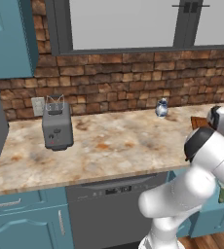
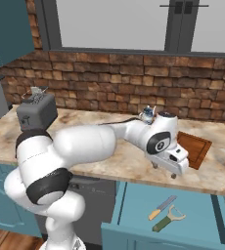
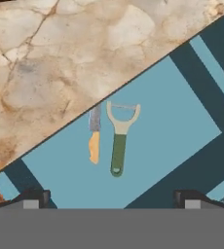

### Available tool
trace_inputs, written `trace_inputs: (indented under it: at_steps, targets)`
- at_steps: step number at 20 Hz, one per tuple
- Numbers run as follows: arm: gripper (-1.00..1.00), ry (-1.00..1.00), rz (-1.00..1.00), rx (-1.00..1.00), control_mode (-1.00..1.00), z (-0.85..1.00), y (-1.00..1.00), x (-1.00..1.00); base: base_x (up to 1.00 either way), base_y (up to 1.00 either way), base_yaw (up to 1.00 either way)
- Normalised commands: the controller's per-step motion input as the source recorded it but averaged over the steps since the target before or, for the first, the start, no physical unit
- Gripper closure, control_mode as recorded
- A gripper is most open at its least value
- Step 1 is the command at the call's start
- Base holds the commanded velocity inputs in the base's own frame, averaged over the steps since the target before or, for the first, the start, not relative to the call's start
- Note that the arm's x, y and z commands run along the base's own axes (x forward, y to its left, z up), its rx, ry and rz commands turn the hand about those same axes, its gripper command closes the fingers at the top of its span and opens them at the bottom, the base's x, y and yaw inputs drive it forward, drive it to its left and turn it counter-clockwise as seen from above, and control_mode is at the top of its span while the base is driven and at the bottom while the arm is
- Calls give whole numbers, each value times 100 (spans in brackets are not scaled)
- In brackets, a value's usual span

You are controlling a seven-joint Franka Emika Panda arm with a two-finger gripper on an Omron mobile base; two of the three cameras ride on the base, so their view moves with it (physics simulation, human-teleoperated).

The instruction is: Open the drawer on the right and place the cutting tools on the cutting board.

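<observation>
The teal drawer (image 2: 197, 207) below the counter's right end stands pulled out, its floor (image 3: 172, 136) bare apart from two tools. The knife (image 2: 162, 207) (image 3: 94, 138), silver blade and tan handle, lies beside the green-handled peeler (image 2: 167, 218) (image 3: 120, 141). My gripper (image 2: 164, 171) (image 3: 111, 198) hangs open over the counter's front edge, above the drawer and a little left of the tools, holding nothing. The reddish-brown cutting board (image 2: 195, 146) (image 1: 198, 121) lies on the counter just right of and behind the hand.
A grey toaster (image 1: 57, 127) (image 2: 36, 113) stands on the marble counter (image 1: 114, 141) at the left. A small blue-and-white china teapot sits by the brick wall. A dark dishwasher front (image 1: 109, 209) is left of the drawer.
</observation>
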Motion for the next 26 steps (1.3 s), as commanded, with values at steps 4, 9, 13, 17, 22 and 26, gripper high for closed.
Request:
trace_inputs:
  at_steps: [4,9,13,17,22,26]
  targets:
    - [-100,10,0,5,-100,-52,-24,-11,0,0,0]
    - [-100,10,0,0,-100,-38,-4,-16,0,0,0]
    - [-100,0,9,0,-100,-11,14,-25,0,0,0]
    - [-100,0,12,0,-100,-4,24,-30,0,0,0]
    - [-100,0,13,0,-100,-24,21,-23,0,0,0]
    - [-100,5,11,0,-100,-50,15,-8,0,0,0]
